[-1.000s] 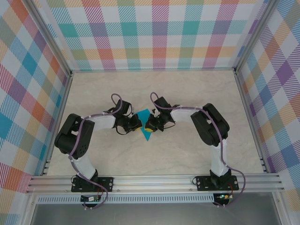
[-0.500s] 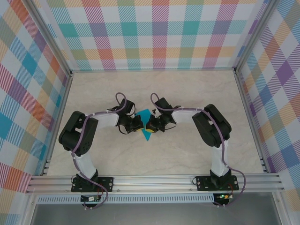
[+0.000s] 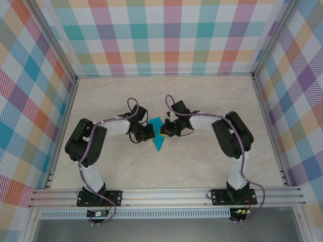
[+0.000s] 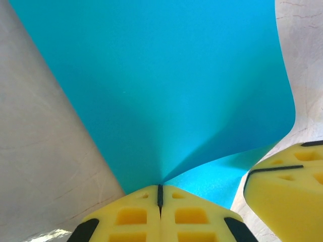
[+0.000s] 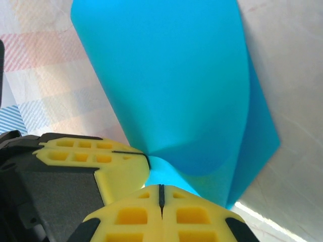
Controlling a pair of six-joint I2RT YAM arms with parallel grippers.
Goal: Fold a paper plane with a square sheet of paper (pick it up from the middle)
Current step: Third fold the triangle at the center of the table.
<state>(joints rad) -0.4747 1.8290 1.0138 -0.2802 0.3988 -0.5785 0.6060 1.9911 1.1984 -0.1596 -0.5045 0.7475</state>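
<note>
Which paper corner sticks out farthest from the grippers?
The near corner, pointing at the arm bases; only the left gripper pinches the paper.

Centred teal paper (image 3: 158, 142), left claw (image 3: 150, 132), right claw (image 3: 163, 131) alongside

The square sheet of paper (image 4: 166, 91) is matt and smooth, the pads (image 4: 139, 200) of the left hand (image 4: 160, 192) pitted yellow plastic.
</note>
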